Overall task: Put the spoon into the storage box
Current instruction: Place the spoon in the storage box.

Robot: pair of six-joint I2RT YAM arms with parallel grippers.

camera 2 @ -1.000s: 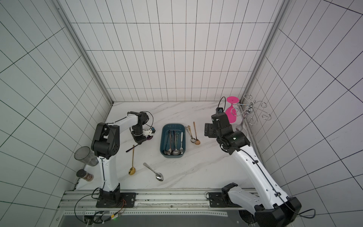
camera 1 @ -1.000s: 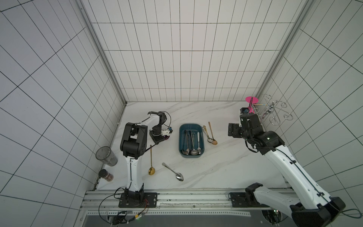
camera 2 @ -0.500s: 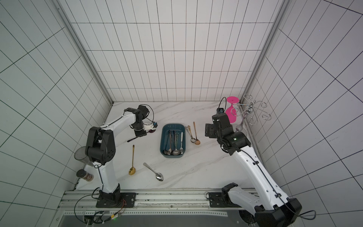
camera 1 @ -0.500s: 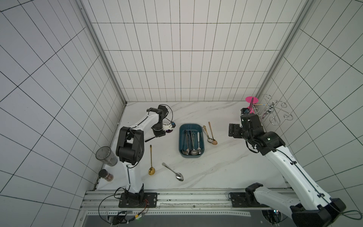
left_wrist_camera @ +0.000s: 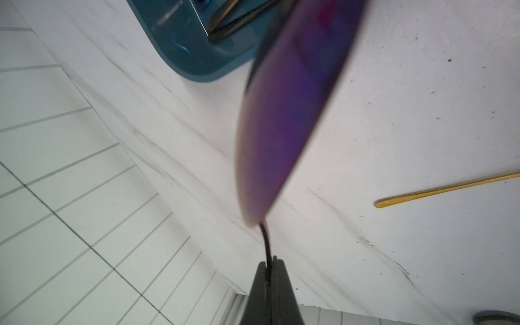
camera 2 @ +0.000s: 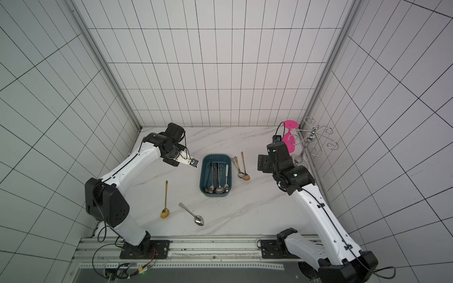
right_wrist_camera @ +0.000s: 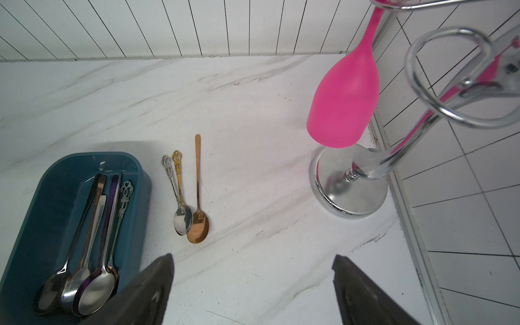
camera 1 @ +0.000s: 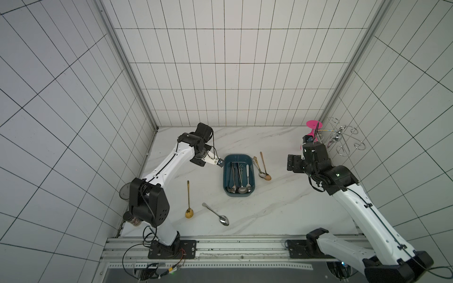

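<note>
We see the left gripper (left_wrist_camera: 269, 264) with its jaws pinched together on the thin dark neck of a spoon (left_wrist_camera: 281, 126), whose purple-blue bowl looms close and blurred. Past the bowl's far end sits a rounded corner of the storage box (left_wrist_camera: 194, 59), dark handles inside it, on the marble table (left_wrist_camera: 394, 98). A gold handle (left_wrist_camera: 450, 187) lies apart from the box on the table, which a tiled wall (left_wrist_camera: 70, 197) borders.

Both top views: from high above, facing down on the whole table (camera 1: 282, 215). Left wrist: close behind the left gripper (left_wrist_camera: 269, 263), facing past its jaws to the storage box (left_wrist_camera: 183, 50). Right wrist: behind the right gripper (right_wrist_camera: 251, 256), sharing the storage box.
</note>
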